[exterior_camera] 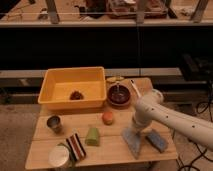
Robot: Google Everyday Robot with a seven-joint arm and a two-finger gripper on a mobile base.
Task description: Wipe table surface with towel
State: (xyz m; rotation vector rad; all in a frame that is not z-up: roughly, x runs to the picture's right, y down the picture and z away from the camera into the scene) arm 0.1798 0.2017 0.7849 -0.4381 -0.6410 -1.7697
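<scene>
The thin, limp grey-blue towel (132, 140) is toward the near right part of the pale wooden plank table surface (115, 146), with the gripper (136, 128) down at its upper end. Clamped or spread, I cannot tell. Light and floppy, the cloth will likely bunch, so I'd press near its middle.

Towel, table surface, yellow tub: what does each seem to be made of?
Towel: thin limp cloth, matte grey-blue, below the gripper, table's front right. Table surface: pale wood, plank seams visible. Yellow tub: probably plastic, smooth uniform colour.
</scene>
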